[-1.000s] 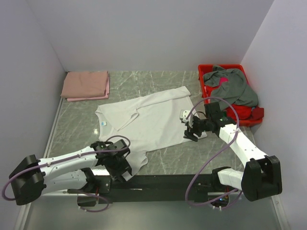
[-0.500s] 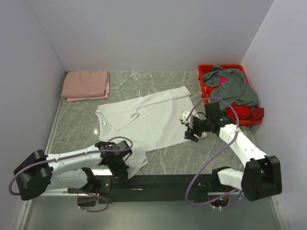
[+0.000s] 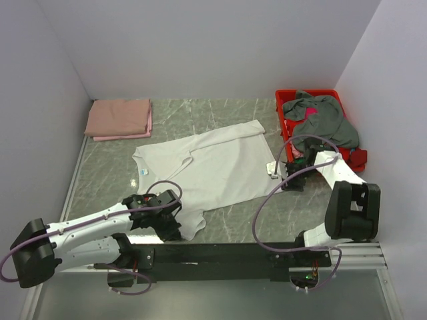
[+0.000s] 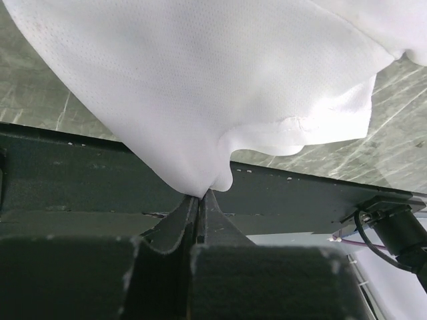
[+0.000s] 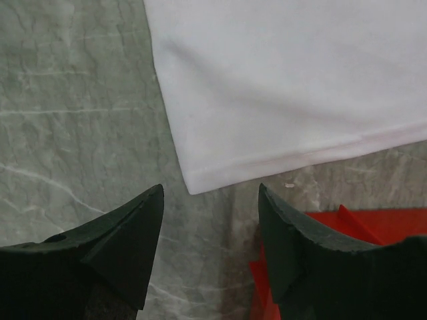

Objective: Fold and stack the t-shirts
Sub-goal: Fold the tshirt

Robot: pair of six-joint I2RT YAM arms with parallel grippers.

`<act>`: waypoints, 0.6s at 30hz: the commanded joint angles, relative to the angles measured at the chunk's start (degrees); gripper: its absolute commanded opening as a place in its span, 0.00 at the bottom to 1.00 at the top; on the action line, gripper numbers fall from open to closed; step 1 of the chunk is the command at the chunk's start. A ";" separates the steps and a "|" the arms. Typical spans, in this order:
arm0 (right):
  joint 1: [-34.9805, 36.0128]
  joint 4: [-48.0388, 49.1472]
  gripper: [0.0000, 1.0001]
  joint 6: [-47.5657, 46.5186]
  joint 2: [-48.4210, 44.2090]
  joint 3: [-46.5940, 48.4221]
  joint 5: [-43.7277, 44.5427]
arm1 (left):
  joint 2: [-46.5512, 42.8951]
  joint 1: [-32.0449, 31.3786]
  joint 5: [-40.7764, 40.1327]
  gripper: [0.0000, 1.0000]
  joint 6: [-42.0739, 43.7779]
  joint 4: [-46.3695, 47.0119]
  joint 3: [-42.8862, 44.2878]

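Observation:
A white t-shirt point(image 3: 207, 167) lies spread flat on the marble table. My left gripper point(image 3: 170, 227) is at its near hem, by the table's front edge. In the left wrist view the jaws point(image 4: 200, 195) are shut on a pinch of the white cloth point(image 4: 200, 80), which rises from their tips. My right gripper point(image 3: 283, 175) is at the shirt's right corner, beside the bin. It stands open point(image 5: 211, 188), with the shirt's corner point(image 5: 287, 80) just beyond the fingertips and nothing between them. A folded salmon-pink t-shirt point(image 3: 120, 118) lies at the back left.
A red plastic bin point(image 3: 287, 100) stands at the back right. It holds a grey shirt point(image 3: 323, 120) and red cloth point(image 3: 347, 158) that spills over its near side. The black base rail point(image 3: 227, 253) runs along the front edge. Walls close in the left, back and right.
My left gripper has shut on the white shirt's near hem. My right arm has swung right towards the bin, and its gripper now sits at the shirt's right corner.

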 commanded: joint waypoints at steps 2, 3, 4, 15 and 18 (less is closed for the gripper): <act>-1.24 -5.75 0.65 -8.06 3.15 2.31 1.54 | -2.07 -0.11 -1.51 0.00 0.50 -0.81 1.12; -1.51 -5.84 0.64 -8.93 4.20 2.22 1.45 | -2.34 -0.02 -1.59 0.00 0.50 -1.07 0.95; -1.95 -6.02 0.64 -9.38 4.73 2.05 1.19 | -2.69 -0.02 -1.85 0.00 0.50 -1.24 0.95; -2.04 -2.60 0.53 -8.68 9.57 1.34 0.75 | -3.31 1.56 -1.94 0.00 2.08 -2.04 1.82; -2.04 -1.80 0.49 -8.16 10.36 1.69 0.83 | -3.57 2.26 -2.21 0.00 2.69 -2.74 2.61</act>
